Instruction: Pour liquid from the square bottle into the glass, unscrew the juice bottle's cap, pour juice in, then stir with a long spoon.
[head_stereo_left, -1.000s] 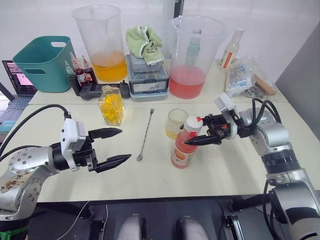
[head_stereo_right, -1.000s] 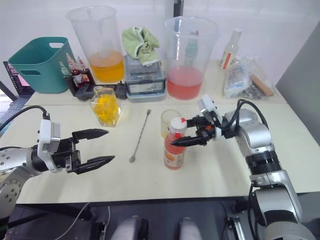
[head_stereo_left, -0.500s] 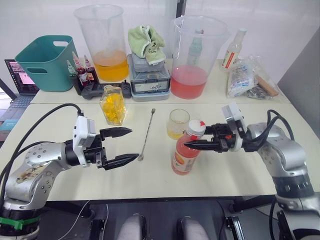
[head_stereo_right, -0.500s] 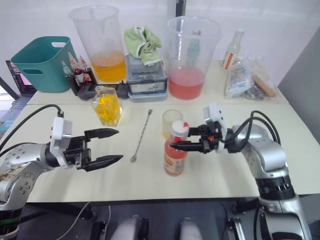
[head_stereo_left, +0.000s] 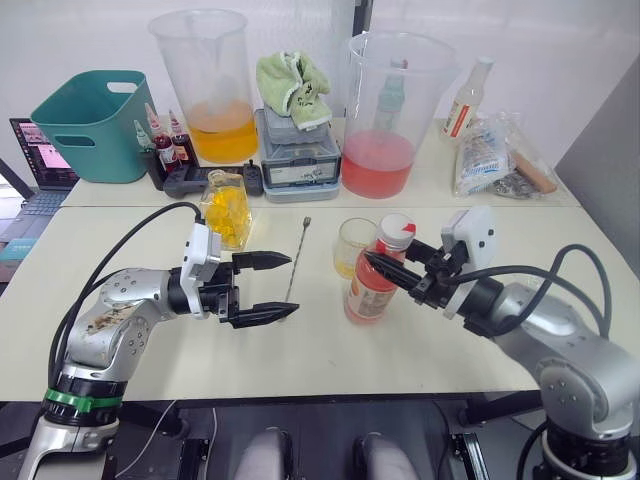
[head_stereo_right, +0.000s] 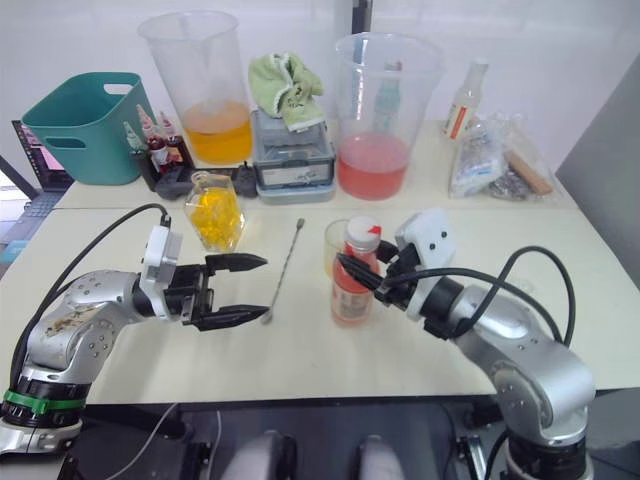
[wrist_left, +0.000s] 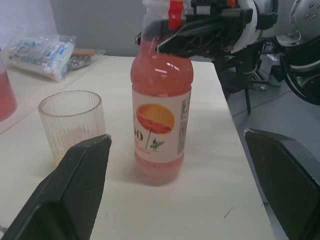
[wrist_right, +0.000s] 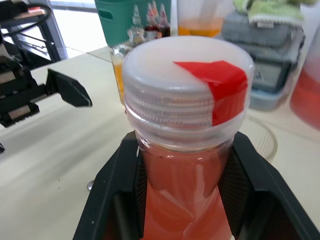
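left eye view: the juice bottle (head_stereo_left: 372, 285) stands on the worktop (head_stereo_left: 500, 330) beside the glass (head_stereo_left: 354, 246); left gripper (head_stereo_left: 275, 287) jaws spread wide, empty. right wrist view: right gripper (wrist_right: 182, 190) jaws clasp the bottle's neck under the cap (wrist_right: 187, 90).

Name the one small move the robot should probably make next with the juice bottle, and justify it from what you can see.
Probably open the right gripper to let go of the juice bottle. The cap is on, the right gripper has its fingers either side of the bottle's neck just under it, and the bottle stands upright on the table beside the glass, which holds a little yellow liquid.
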